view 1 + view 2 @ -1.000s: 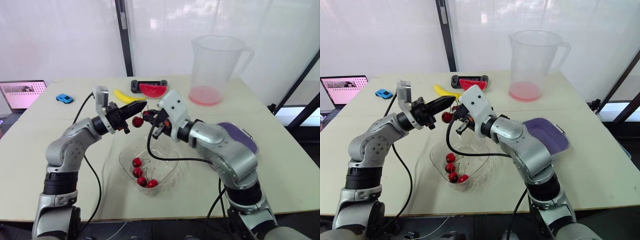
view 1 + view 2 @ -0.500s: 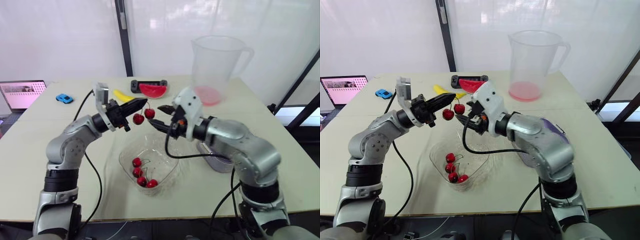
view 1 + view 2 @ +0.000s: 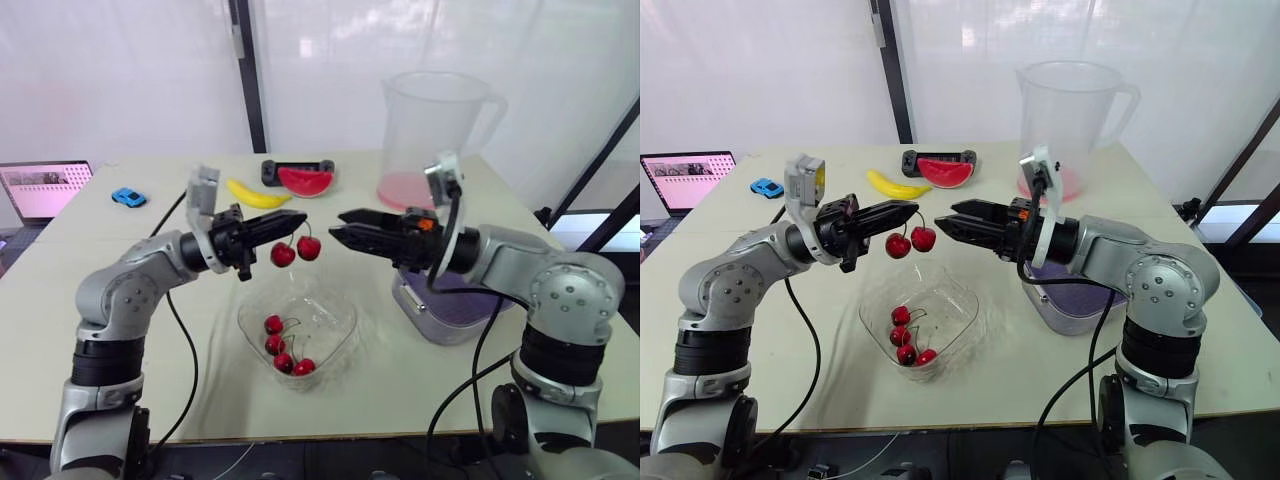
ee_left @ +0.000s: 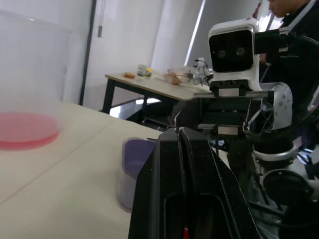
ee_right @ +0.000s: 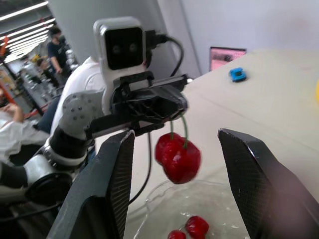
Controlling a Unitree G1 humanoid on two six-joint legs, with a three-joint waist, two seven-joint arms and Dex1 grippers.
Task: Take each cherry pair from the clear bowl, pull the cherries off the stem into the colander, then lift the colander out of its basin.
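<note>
Dangling above the clear plastic bowl (image 3: 345,318), the red cherry pair (image 3: 308,248) hangs by its stem from the tightly closed left gripper (image 3: 275,222), presented so the wide-spread, empty right gripper (image 3: 338,222) beside it can pluck fruit for the purple colander (image 3: 450,310) right of the bowl.

Right gripper (image 3: 946,217): pulled back off cherry pair (image 3: 910,241), now apart from it, fingers spread. Cherry pair: hangs slightly lower.
</note>
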